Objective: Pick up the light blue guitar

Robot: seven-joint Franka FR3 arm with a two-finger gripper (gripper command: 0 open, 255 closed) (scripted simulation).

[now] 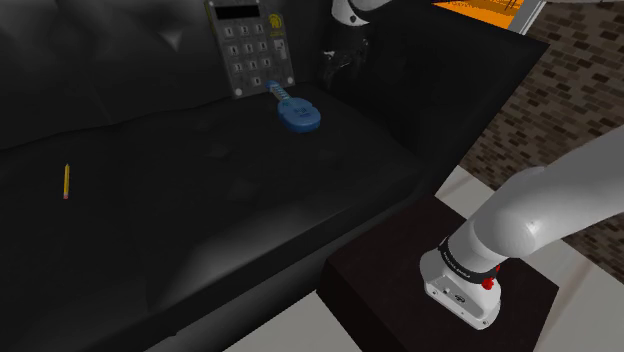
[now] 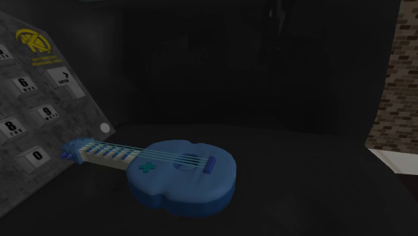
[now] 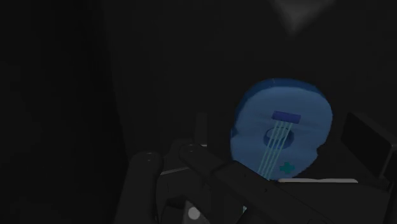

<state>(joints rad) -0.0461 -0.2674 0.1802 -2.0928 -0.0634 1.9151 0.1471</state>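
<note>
Guitar [image 2: 181, 175]: blue body, darker sides, pale striped neck, teal cross. Lies flat at sofa [image 1: 200, 200] seat's back edge, headstock at keypad [image 1: 248, 45]. Gripper [image 1: 342, 60] nearby, grip state indiscernible.

This looks like a living room in a home: a wide black sofa [image 1: 200, 200] with buttoned, leather-like cushions takes up most of the shoulder view, and its dark backrest rises behind the seat in the second exterior view. A brown brick wall [image 1: 565, 95] stands past the sofa's arm, with pale floor [image 1: 462, 188] at its foot. Small household odds lie loose on the seat: a yellow pencil [image 1: 66, 181], a grey keypad [image 1: 250, 45] leaning on the backrest, and a blue toy guitar [image 1: 298, 115].
</note>
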